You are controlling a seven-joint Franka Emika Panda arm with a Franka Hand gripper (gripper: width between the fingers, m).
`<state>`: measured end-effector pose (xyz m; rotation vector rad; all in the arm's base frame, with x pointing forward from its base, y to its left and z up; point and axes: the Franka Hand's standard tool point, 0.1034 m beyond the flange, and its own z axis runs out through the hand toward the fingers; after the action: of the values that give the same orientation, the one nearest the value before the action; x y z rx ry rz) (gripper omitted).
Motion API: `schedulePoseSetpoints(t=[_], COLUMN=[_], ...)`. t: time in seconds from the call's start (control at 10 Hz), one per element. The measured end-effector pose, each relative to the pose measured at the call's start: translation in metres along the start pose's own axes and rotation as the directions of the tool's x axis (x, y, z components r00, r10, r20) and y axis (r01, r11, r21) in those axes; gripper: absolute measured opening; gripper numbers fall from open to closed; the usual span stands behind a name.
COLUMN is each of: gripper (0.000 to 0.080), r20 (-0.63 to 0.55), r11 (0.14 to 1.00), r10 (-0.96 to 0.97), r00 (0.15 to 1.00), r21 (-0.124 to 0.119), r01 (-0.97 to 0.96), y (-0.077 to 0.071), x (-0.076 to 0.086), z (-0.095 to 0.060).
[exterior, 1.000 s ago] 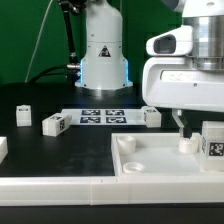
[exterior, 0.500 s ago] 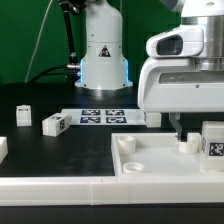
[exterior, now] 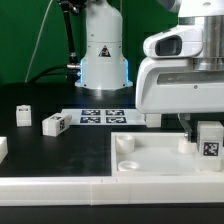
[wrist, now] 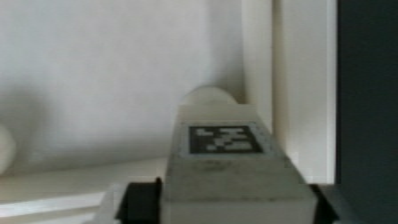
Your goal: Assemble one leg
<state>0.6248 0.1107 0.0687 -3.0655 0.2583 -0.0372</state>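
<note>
leg point(exterior: 209, 139) clamped in gripper point(exterior: 207, 128) | lower right of exterior frame | shifted slightly leftward since earlier | over tabletop point(exterior: 150, 157)

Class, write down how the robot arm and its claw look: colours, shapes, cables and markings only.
The arm is white and rounded, its base glowing blue beneath a triangular warning sticker. A black cable runs beside it. The boxy white wrist housing has grey trim, and the claw has dark fingers.

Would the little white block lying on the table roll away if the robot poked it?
Probably not. The leg has flat faces and square corners, so it would likely slide, not roll. It lies low on its side, so tipping seems unlikely. It looks like stiff, light plastic.
</note>
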Motion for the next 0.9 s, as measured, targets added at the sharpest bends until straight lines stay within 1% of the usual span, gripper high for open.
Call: schedulePoseSetpoints(t=[0.1,0.2,0.4,0.7,0.9], gripper=[0.0288,0.0288,0.0288,0.0294,0.0297], r20=[0.0,0.0,-0.008,-0.049,-0.074], r11=[1.0,0.998,0.965,0.875,0.808], r10=[0.0,0.066,0.262,0.483,0.587], r00=[1.0,0.998,0.965,0.874,0.806], r21=[0.0,0.005,0.008,0.003,0.003], r01=[0.0,-0.066,-0.262,-0.484,-0.589], y=[0.0,0.0,0.001,0.018,0.027], x=[0.0,0.0,-0.001,-0.002,-0.003], z=[0.0,0.0,0.0,-0.001,-0.001])
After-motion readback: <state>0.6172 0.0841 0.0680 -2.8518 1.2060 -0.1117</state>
